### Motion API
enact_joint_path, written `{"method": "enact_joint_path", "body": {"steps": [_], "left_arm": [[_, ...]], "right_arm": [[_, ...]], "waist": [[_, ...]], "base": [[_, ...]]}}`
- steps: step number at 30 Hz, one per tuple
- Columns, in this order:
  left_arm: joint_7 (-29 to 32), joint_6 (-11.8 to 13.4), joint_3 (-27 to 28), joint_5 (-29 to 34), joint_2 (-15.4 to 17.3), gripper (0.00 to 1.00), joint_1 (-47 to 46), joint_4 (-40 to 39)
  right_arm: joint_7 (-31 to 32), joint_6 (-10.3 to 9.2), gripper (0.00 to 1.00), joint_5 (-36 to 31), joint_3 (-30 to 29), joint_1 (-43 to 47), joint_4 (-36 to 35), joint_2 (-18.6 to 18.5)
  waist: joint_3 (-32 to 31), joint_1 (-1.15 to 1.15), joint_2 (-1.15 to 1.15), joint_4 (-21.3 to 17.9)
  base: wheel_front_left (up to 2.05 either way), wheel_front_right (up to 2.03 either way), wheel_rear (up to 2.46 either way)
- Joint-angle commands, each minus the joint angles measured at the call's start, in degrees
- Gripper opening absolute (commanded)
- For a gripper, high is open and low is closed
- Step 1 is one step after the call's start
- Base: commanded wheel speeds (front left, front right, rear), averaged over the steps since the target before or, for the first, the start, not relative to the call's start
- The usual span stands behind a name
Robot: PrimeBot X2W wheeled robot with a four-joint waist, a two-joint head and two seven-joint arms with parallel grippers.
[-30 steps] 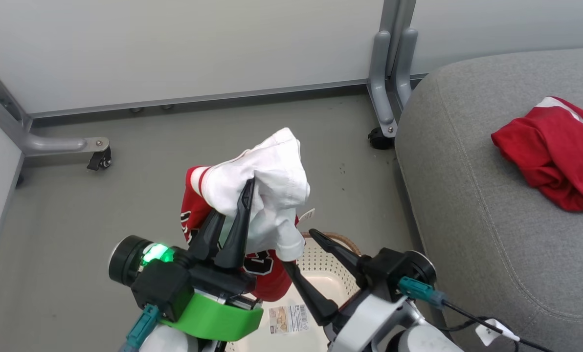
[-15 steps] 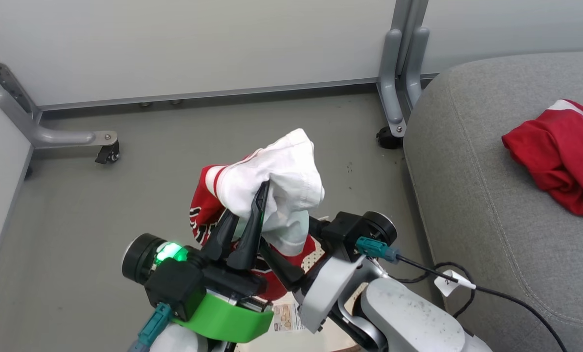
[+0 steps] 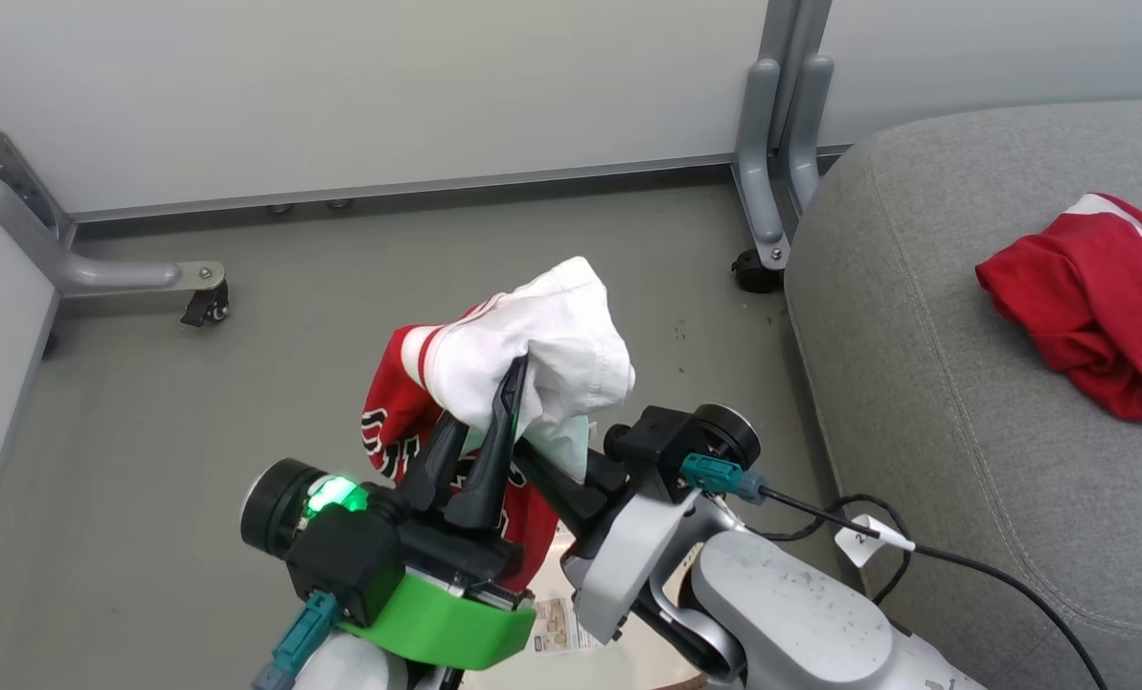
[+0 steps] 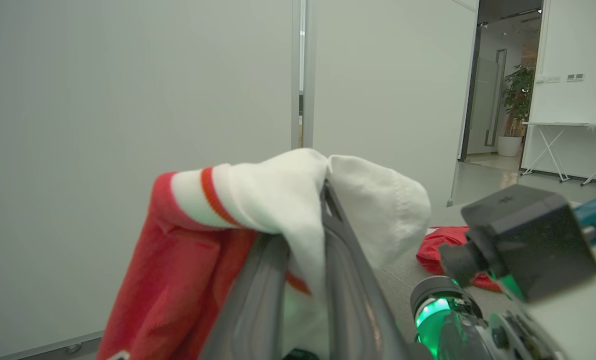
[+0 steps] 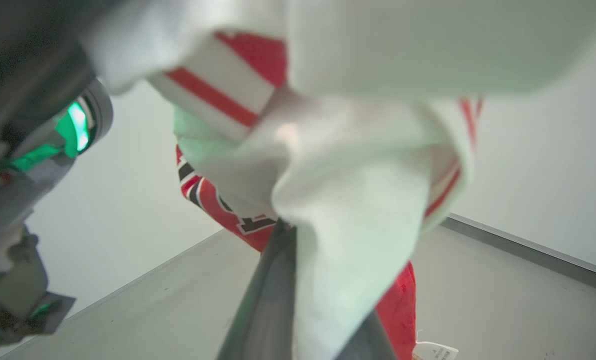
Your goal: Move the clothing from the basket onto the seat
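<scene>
Transfer in hand: the garment (image 3: 542,335) hangs aloft left of the seat (image 3: 916,402), pinched by left fingers (image 3: 494,431) and right fingers (image 3: 557,479); next move likely calls for the left fingers to let go while the right fingers keep hold.

floor (image 3: 149,460) — grey | wall panels (image 3: 389,86) — pale | caster (image 3: 751,273) under metal post (image 3: 767,144) | potted plant (image 4: 519,95)

held garment (image 3: 542,345): white and red, red-striped cuff, black-and-white lettering
plain garment (image 3: 1088,316): red, white band
seat (image 3: 916,383): grey weave
left wrist collar (image 3: 437,628): bright green
</scene>
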Motion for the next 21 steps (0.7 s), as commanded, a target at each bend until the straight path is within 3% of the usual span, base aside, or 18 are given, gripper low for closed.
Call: {"method": "enact_joint_path", "body": {"steps": [1,12,13,14,15,21], "left_arm": [[-0.01,-0.27,0.17,0.10,-0.25,0.00,-0.50,0.10],[-0.01,0.21,0.48,0.87,-0.33,0.00,0.31,0.71],[-0.01,0.46,0.60,1.07,-0.36,0.15,0.37,0.63],[-0.01,0.70,0.64,1.43,-0.24,0.47,0.57,0.86],[-0.01,1.01,0.70,1.55,-0.20,1.00,0.77,1.05],[1.08,1.70,0.54,1.53,0.71,1.00,2.16,1.38]], "right_arm": [[-0.58,-0.02,0.00,0.48,0.32,-0.87,0.35,-0.02],[-1.44,-0.02,0.00,1.17,1.17,-1.56,1.61,0.04],[-1.47,-0.02,0.00,1.22,1.17,-1.60,1.69,0.04],[-1.57,-0.02,0.00,1.19,1.16,-1.65,1.78,0.04],[-1.57,-0.02,0.00,1.17,1.13,-1.68,1.87,0.04],[-1.79,-0.02,0.00,0.86,-0.04,-2.59,2.26,-0.03]], "waist": [[-0.09,0.00,0.00,-0.06],[-0.70,0.00,0.00,-0.19],[-0.76,0.00,0.00,-0.20],[-0.84,0.00,0.00,-0.21],[-0.92,0.00,0.00,-0.21],[-1.21,0.00,0.00,-0.23]], "base": [[0.00,0.00,0.00],[0.00,0.00,0.00],[0.00,0.00,0.00],[0.00,0.00,0.00],[0.00,0.00,0.00],[0.00,0.00,0.00]]}}
